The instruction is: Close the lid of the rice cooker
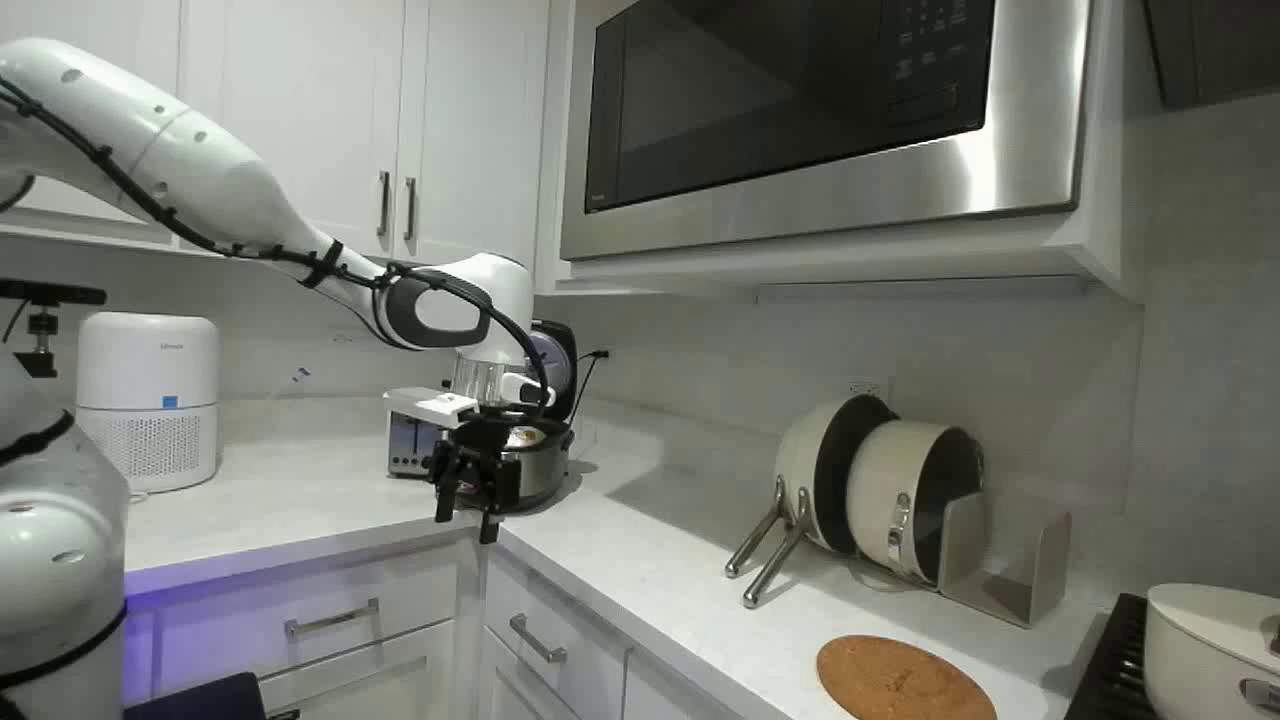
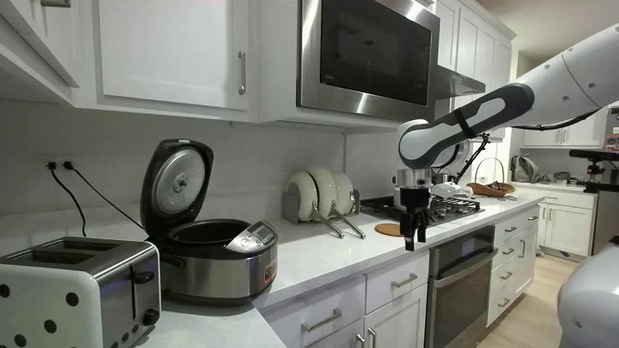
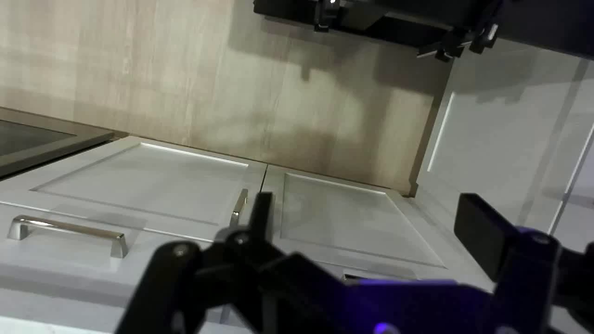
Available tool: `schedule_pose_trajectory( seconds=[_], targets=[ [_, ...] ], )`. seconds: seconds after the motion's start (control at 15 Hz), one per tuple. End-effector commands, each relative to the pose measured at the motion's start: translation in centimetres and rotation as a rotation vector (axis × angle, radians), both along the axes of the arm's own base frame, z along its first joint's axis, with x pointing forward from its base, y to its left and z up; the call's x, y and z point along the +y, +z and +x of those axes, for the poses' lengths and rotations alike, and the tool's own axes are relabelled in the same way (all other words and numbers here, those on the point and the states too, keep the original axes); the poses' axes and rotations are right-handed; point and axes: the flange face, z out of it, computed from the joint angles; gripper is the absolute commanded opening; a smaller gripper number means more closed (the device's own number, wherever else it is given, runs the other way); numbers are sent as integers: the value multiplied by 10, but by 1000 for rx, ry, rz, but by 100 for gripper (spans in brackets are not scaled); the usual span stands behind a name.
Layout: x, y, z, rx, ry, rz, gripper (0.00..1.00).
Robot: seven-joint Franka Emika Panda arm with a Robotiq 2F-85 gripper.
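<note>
The rice cooker is silver and black and stands on the white counter in the corner. Its lid is open and stands upright, hinged at the back. In an exterior view, the cooker and its raised lid are partly hidden behind my arm and gripper. My gripper points down, in front of the counter's edge and apart from the cooker. It also shows in an exterior view. In the wrist view my gripper has its fingers wide apart with nothing between them. The cooker is out of the wrist view.
A polka-dot toaster stands beside the cooker. Pans stand in a rack along the wall, near a cork mat and a stove. A microwave hangs above. A white air purifier stands on the counter.
</note>
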Motion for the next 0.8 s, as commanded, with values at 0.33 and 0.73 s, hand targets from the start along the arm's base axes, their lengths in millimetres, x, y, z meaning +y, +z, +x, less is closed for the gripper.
schedule_pose_trajectory(
  seconds=[0.33,0.73],
  targets=[
    [59,36,9,-39,120,44,100],
    [165,116,15,-196,359,154,100]
  ],
)
